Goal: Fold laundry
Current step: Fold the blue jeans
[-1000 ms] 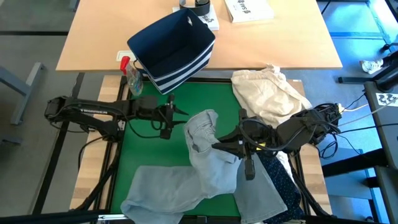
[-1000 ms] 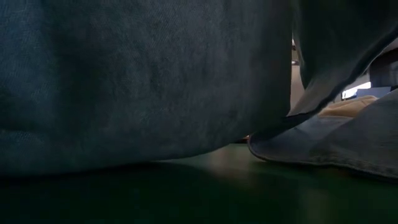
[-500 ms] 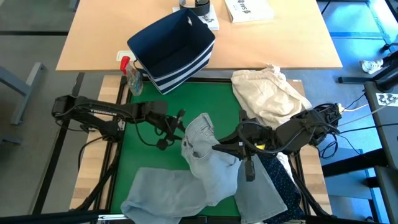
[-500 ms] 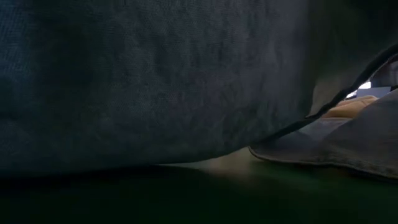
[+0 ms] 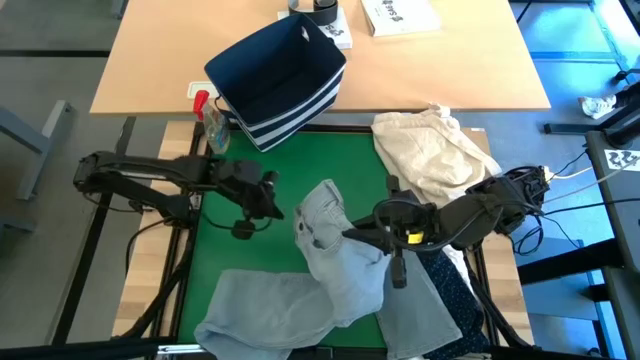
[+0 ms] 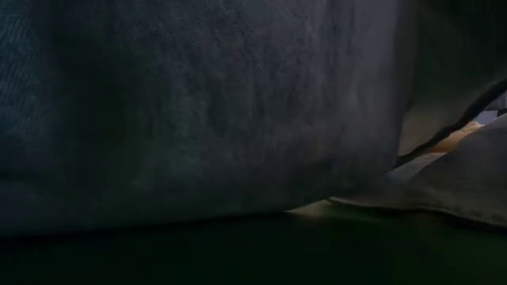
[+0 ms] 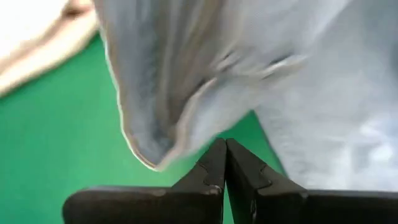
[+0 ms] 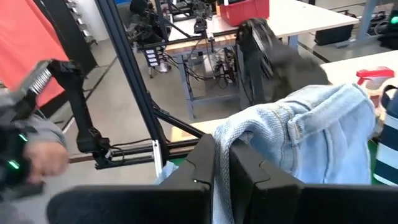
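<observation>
Pinching the jeans [image 5: 335,260], the right gripper [image 5: 350,236] holds steady; left gripper [image 5: 272,205] hangs closed, empty.

The left end effector [image 5: 277,213], open a second ago, now has its fingers pressed together, empty, just short of the light grey jeans [image 5: 330,250]. The jeans' raised waistband has barely moved.

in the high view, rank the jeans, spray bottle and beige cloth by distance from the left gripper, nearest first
1. jeans, just to the right of the left gripper
2. spray bottle, beyond it at the mat's far-left corner
3. beige cloth, far right of the mat
</observation>
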